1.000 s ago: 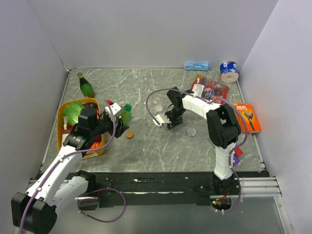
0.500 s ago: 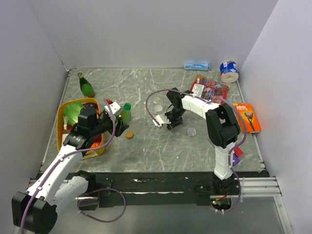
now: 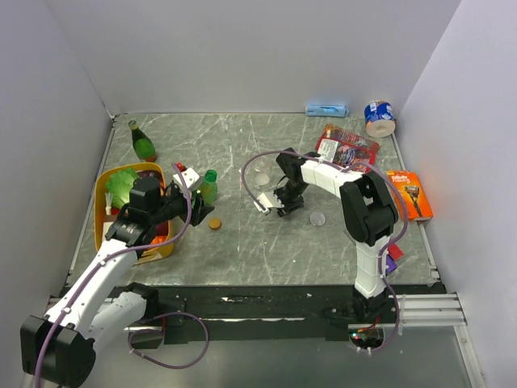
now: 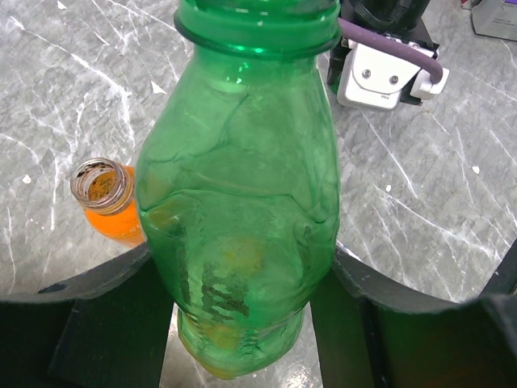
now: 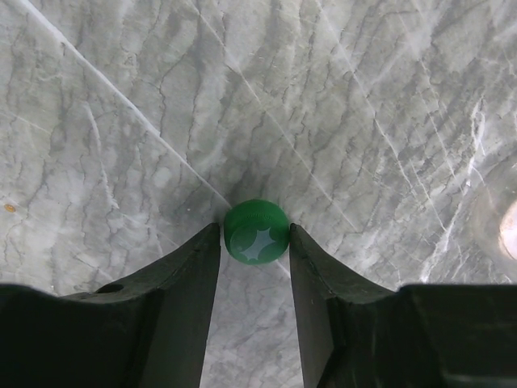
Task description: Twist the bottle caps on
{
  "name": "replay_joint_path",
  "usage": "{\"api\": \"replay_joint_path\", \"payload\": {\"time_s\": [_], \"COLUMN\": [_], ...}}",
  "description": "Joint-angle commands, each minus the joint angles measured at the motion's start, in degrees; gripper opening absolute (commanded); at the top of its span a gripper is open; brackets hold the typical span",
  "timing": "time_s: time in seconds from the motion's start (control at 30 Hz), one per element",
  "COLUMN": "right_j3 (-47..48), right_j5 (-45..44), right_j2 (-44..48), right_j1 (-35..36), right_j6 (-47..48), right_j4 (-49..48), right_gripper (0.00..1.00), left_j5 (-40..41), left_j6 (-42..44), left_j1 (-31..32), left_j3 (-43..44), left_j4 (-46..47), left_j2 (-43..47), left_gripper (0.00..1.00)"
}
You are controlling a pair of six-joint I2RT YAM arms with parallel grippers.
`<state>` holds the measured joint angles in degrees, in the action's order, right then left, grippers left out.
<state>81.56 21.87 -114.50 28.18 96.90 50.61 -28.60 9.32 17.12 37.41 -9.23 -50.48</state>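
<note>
Cap (image 5: 256,231) 1, green; tool fingers (image 5: 190,279) 2

left arm (image 3: 97,267) stretches forward and to the right from its base, staying pretty low. the left gripper (image 3: 199,204) is clamped around the belly of a bright green plastic bottle (image 4: 242,202), holding it upright. right arm (image 3: 367,212) bends at the elbow and leans in toward the left, wrist aimed straight down. the right gripper (image 5: 254,232) has both black fingers (image 5: 186,299) snug against either side of a small round green screw cap (image 5: 257,236).
</note>
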Motion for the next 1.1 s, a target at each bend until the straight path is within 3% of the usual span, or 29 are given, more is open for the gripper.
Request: {"api": "replay_joint_path", "payload": {"time_s": [0.0, 0.23, 0.37, 0.47, 0.6, 0.8, 1.07], "right_j3": [-0.44, -1.23, -0.88, 1.23, 7.63, 11.51, 19.86], "right_j5": [0.45, 2.03, 6.24, 10.20, 16.26, 13.47, 6.44], "right_j2": [0.15, 3.13, 12.16, 20.59, 29.49, 37.85, 33.73], "right_j1": [0.73, 1.17, 1.00, 1.00, 2.13, 11.79, 24.63], "right_j6": [-0.93, -3.47, -10.92, -17.50, -26.84, -34.58, -39.33], "right_j4": [-1.48, -1.92, 2.90, 9.93, 15.39, 13.38, 14.34], "right_gripper": [0.45, 0.37, 0.33, 0.32, 0.30, 0.28, 0.28], "left_j5": [-1.20, -3.12, -7.77, -11.46, -15.24, -15.35, -13.94], "left_j6": [-1.06, 0.87, 5.43, 14.20, 20.90, 27.15, 20.39], "left_j1": [-0.43, -0.51, -0.43, -0.43, 0.10, 6.41, 13.28], "left_j3": [0.21, 0.21, 0.30, 0.56, -0.05, -4.18, -5.59], "left_j4": [2.99, 2.30, -0.16, -3.23, -3.95, 1.39, 8.80], "left_j2": [-0.06, 0.12, 0.38, 0.21, 0.55, 2.75, 2.05], "left_gripper": [0.01, 0.01, 0.01, 0.01, 0.01, 0.01, 0.01]}}
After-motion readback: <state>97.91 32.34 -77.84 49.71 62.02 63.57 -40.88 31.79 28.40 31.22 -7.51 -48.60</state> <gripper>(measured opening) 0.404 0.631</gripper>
